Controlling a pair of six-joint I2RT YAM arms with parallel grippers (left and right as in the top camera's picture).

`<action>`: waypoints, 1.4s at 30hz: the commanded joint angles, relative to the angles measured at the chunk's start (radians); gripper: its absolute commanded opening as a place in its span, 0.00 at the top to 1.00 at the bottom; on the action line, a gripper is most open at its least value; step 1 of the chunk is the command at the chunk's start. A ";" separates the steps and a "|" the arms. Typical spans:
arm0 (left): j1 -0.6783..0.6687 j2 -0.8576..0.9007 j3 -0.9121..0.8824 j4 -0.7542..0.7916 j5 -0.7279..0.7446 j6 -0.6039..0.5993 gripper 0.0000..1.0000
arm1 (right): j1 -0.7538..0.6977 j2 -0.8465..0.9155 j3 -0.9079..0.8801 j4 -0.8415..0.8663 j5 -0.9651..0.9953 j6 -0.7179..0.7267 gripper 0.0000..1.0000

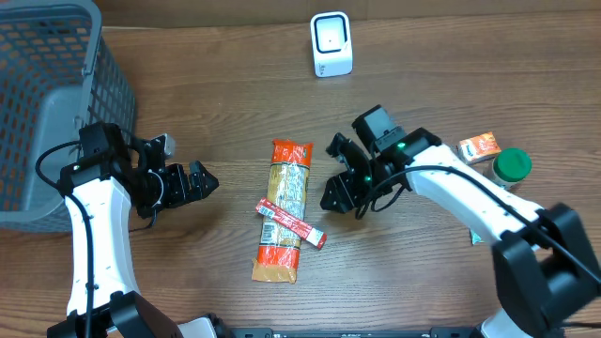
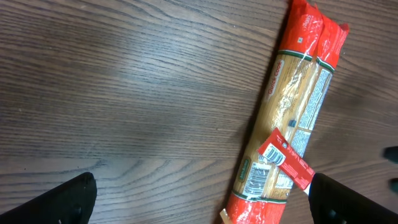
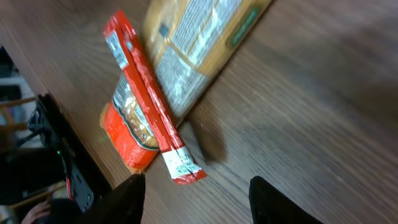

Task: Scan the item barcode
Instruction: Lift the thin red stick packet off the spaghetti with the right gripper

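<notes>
A long orange and yellow pasta packet [image 1: 284,211] lies flat mid-table, with a thin red stick packet [image 1: 291,223] lying across its lower half. The white scanner [image 1: 331,44] stands at the back. My left gripper [image 1: 205,181] is left of the packet and open wide; in its wrist view [image 2: 205,205] the packet [image 2: 292,93] shows a barcode label [image 2: 255,180] near its red end, between the fingers. My right gripper [image 1: 331,174] is right of the packet, open and holding nothing. In its wrist view [image 3: 199,202] the red stick packet [image 3: 143,87] ends just ahead of the gap.
A grey mesh basket [image 1: 47,94] fills the back left corner beside my left arm. A small orange box [image 1: 480,146] and a green-lidded jar [image 1: 512,166] sit at the right, behind my right arm.
</notes>
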 commanded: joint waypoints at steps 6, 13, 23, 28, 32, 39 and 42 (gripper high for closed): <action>-0.007 0.004 0.001 0.000 0.014 0.015 0.00 | 0.009 0.088 -0.029 0.070 -0.127 -0.010 0.47; -0.007 0.004 0.001 0.000 0.015 0.015 0.01 | 0.009 0.173 -0.029 0.080 -0.233 -0.057 0.47; -0.007 0.004 0.001 0.000 0.015 0.015 0.01 | 0.009 0.201 -0.028 0.084 -0.319 -0.109 0.46; -0.007 0.004 0.001 0.000 0.014 0.015 0.01 | 0.009 0.203 -0.029 0.080 -0.318 -0.109 0.47; -0.007 0.004 0.001 0.000 0.014 0.015 0.00 | 0.009 0.208 -0.029 0.080 -0.318 -0.108 0.47; -0.007 0.004 0.001 0.000 0.014 0.015 0.00 | 0.009 0.249 -0.028 0.080 -0.333 -0.105 0.48; -0.007 0.004 0.001 0.000 0.014 0.015 0.01 | 0.009 0.265 -0.028 0.081 -0.346 -0.105 0.49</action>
